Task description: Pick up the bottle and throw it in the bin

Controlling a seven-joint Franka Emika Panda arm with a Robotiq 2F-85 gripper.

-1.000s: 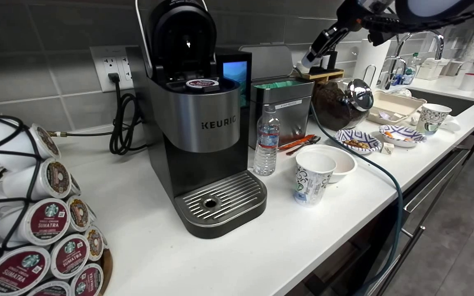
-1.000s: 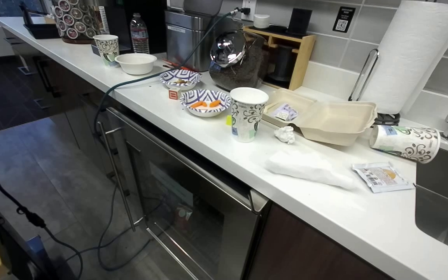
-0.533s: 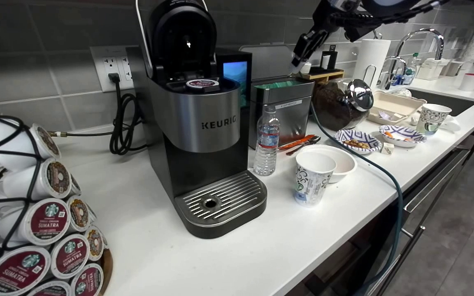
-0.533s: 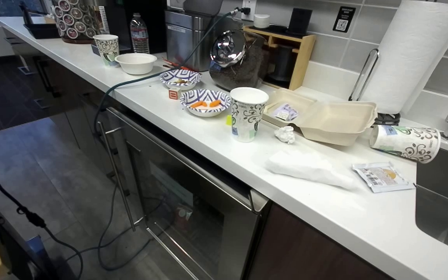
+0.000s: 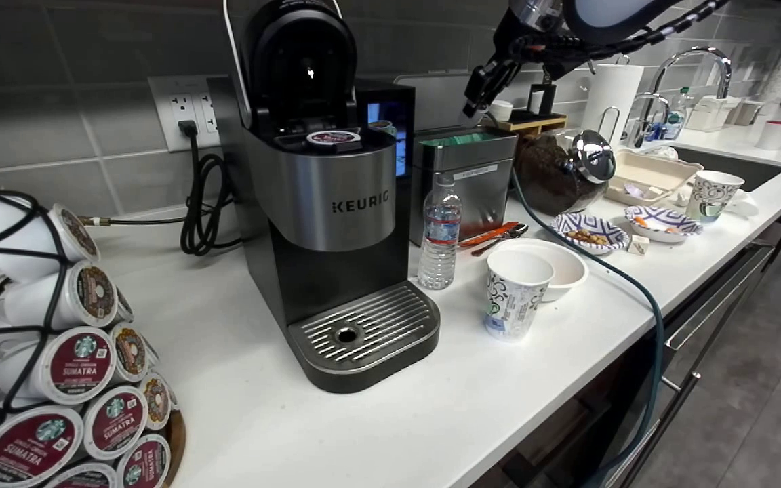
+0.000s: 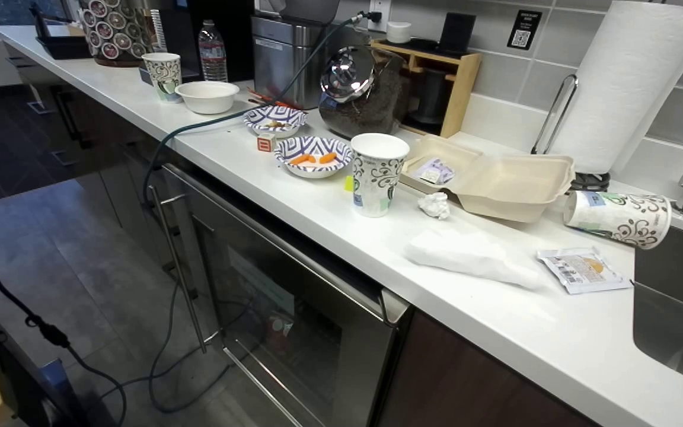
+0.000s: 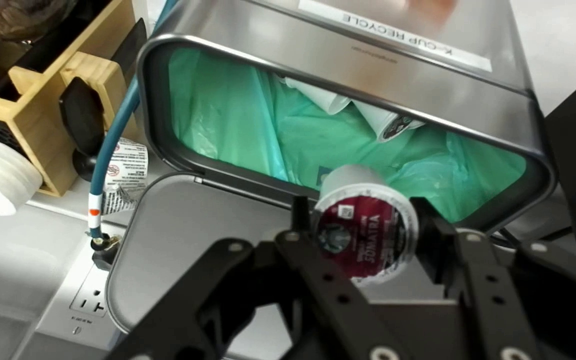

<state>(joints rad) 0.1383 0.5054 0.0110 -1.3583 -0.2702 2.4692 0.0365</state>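
Exterior view: your gripper [image 7: 363, 215] hangs above the bin [image 5: 475, 203], fingers angled down. Wrist view: a Sumatra coffee pod [image 7: 363, 240] between your fingers [image 7: 435, 245], printed face toward the camera. You are clenched on it. Bin's mouth at 12 o'clock of that pod, green liner [image 7: 218, 115], white pods [image 7: 378, 117] lying along the labelled side. Bin lid [image 7: 193, 235] open at your 9 o'clock. Label [image 7: 395, 35] reads K-CUP RECYCLE, upside down.

Bottle [image 5: 440, 237] upright on the counter [image 5: 241, 420] in both exterior views, well apart from your gripper. From the bottle in an exterior view: bin at 1 o'clock, coffee machine [image 5: 336, 196] just beside at 10, patterned cup [image 5: 516, 291] near at 4, white bowl [image 5: 567, 271] past the cup.
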